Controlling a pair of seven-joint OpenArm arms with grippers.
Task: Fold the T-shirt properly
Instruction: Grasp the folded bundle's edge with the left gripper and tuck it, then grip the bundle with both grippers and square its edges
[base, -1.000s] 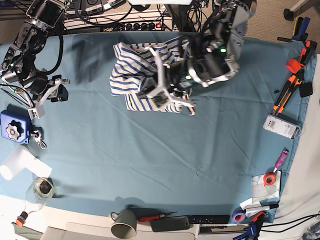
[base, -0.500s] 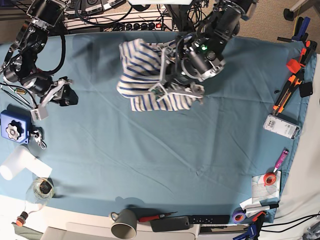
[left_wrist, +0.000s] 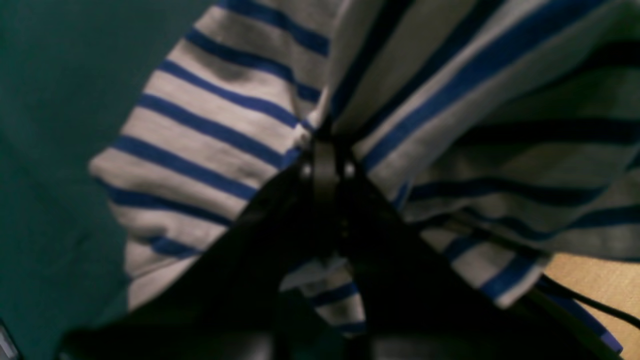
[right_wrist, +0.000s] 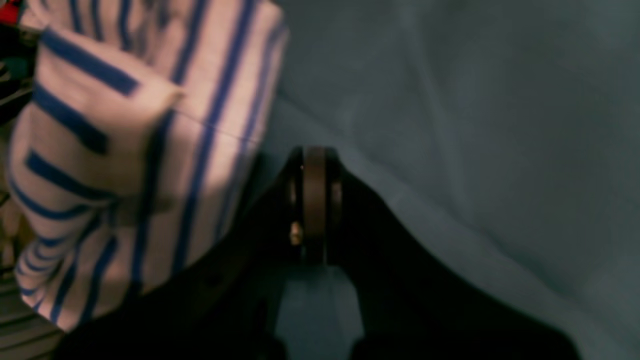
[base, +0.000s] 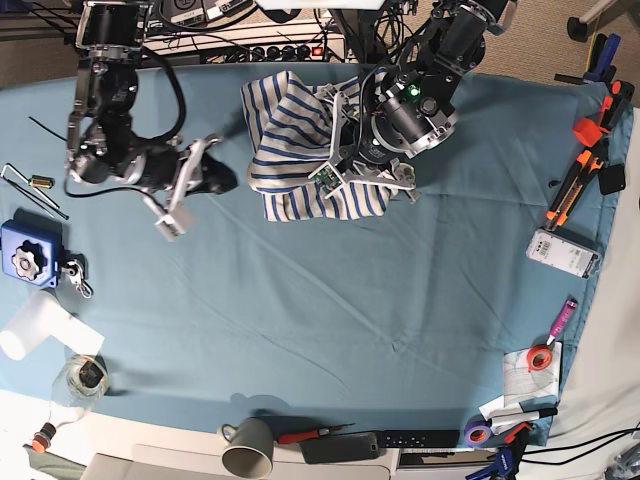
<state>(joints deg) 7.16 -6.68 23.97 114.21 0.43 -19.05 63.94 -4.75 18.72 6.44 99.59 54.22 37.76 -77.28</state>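
A: How do the two arms stand?

B: The left arm reaches down from the far edge of the table cloth (base: 300, 310); its left gripper (left_wrist: 325, 150) is pressed together on a fold of the T-shirt (base: 290, 150), the striped cloth bunching out on both sides of the tips. The right arm comes from the far corner on the other side, bends, and points toward the shirt; the right gripper (right_wrist: 314, 165) has its tips closed together with nothing between them, above the bare cloth and just beside the shirt.

A: And where is the shirt?

B: It is a crumpled heap near the far edge of the table, around the middle, partly lifted by the left gripper; the lower part lies on the teal cloth.

A: Can you read any writing?

B: No; a small white device (base: 563, 252) near the table's edge has a label, but it is too small to read.
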